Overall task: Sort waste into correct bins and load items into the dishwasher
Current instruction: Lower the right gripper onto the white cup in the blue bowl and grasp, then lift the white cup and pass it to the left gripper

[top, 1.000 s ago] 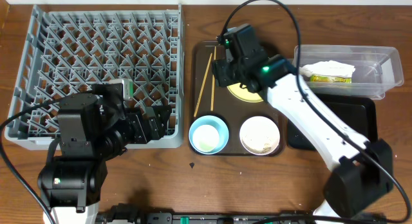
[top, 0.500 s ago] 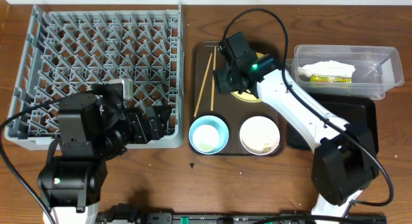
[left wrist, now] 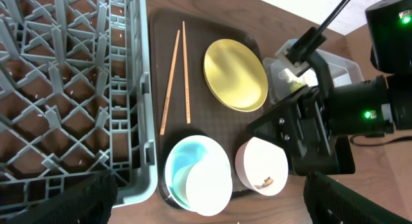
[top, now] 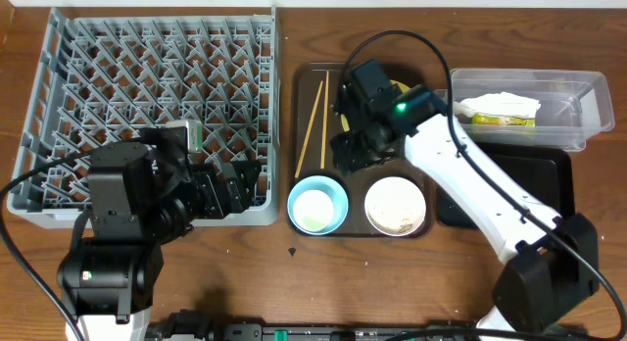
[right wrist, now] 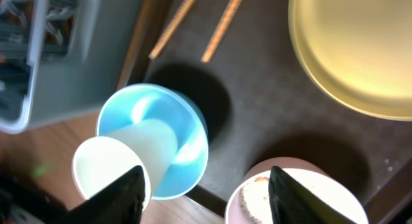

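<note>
Over the brown serving tray (right wrist: 257, 108), my right gripper (right wrist: 206, 195) hangs with its fingers spread and nothing between them. The light-blue bowl (right wrist: 187, 127) sits below one finger and the white bowl (top: 395, 206) below the other. A pale cup-like thing lies tilted inside the blue bowl. The yellow plate (right wrist: 360, 50) lies near my fingers on the white bowl's side, and the chopsticks (right wrist: 223, 26) lie on the blue bowl's side. Neither is touched.

I judge the step to be picking up one of the two bowls or the cup-like thing, though I cannot tell which, as I am centred on the gap between the bowls. To do it well I should first shift over the one that is meant. Then I should bring one finger down inside its rim and the other outside it, and close on the wall, not the curve.

The white bowl holds crumbs (left wrist: 266, 181), so it should stay level. The clear tub (top: 578, 106) already holds the napkin (top: 505, 104) and stands well off to my side, with the black tray (top: 529, 184) next to it.

The dish rack (top: 157, 96) stands beyond the chopsticks. My left gripper (top: 230, 189) rests at its edge, its fingers also apart and empty.
</note>
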